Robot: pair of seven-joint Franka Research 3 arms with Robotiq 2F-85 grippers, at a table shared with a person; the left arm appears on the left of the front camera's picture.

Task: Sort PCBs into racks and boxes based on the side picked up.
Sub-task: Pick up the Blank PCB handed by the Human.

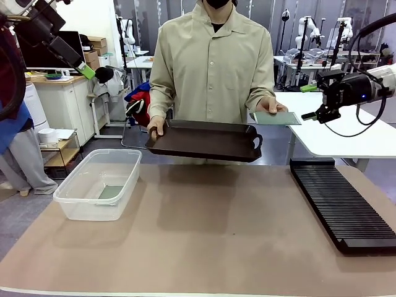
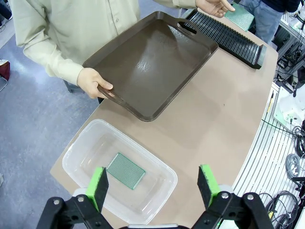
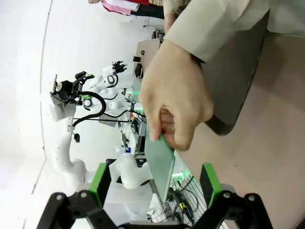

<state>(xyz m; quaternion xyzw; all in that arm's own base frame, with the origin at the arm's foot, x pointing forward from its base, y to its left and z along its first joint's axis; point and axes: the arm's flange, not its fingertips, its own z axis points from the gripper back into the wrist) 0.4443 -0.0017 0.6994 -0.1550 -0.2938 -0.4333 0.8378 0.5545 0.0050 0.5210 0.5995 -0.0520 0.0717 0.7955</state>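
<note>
We can read no text, label, brand or number in any of these views. If there is print on the thin flat green circuit board (image 2: 126, 171) lying in the clear plastic tub (image 2: 81, 143), or on the brown cardboard boxes (image 1: 96, 43) far behind, it is too small for us to make out.

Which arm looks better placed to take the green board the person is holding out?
The right. Its open tool sits right beside the board in the person's hand, the board's edge lined up between its fingers. The left tool hangs open above the tub, far off.
</note>
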